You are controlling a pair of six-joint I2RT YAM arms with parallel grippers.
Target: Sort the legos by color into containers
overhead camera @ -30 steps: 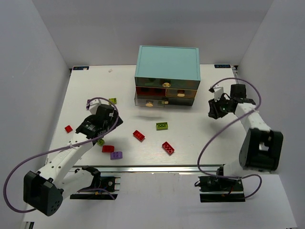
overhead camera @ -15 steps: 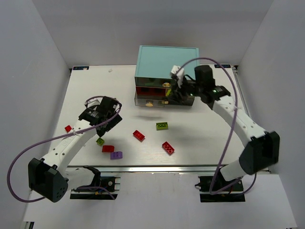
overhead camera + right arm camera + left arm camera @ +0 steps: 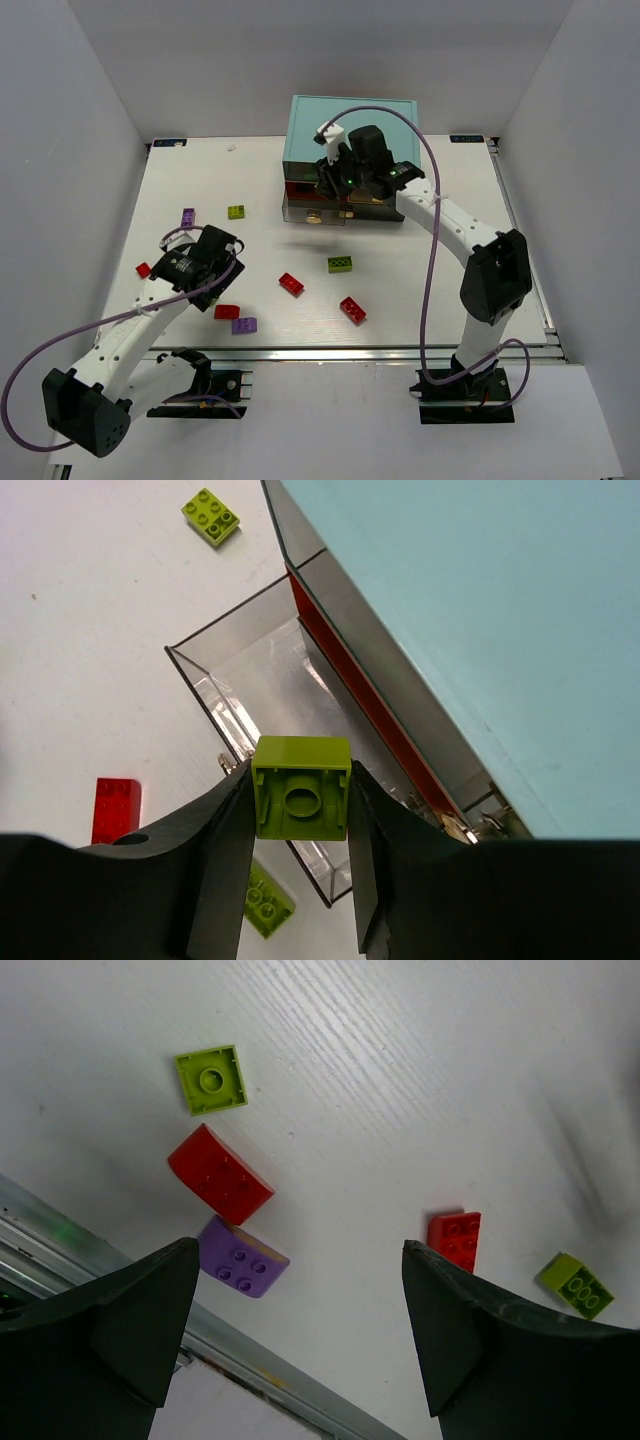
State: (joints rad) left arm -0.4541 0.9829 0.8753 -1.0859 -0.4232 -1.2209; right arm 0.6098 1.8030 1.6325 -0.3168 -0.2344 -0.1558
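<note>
My right gripper (image 3: pixel 300 798) is shut on a yellow-green lego (image 3: pixel 301 787), hollow underside facing the camera. It hangs over a pulled-out see-through drawer (image 3: pixel 262 695) at the bottom left of the teal-topped cabinet (image 3: pixel 350 130); in the top view that gripper (image 3: pixel 334 181) is at the cabinet's front. My left gripper (image 3: pixel 300 1330) is open over the table's near left, nothing between its fingers. Below it lie a yellow-green lego (image 3: pixel 211 1079), a red one (image 3: pixel 220 1173), a purple one (image 3: pixel 243 1257), another red (image 3: pixel 454 1239) and another yellow-green (image 3: pixel 575 1285).
More legos lie on the white table: purple (image 3: pixel 187 217), yellow-green (image 3: pixel 236 211), red (image 3: pixel 144 270), red (image 3: pixel 291 284), yellow-green (image 3: pixel 340 264), red (image 3: pixel 352 309). A drawer with a red front (image 3: pixel 335 655) sits above the open one. A metal rail (image 3: pixel 60 1240) runs along the near edge.
The right arm swung from the table's right side across to the cabinet's front left, carrying the yellow-green lego. The left gripper opened wider and drifted toward the near left.
</note>
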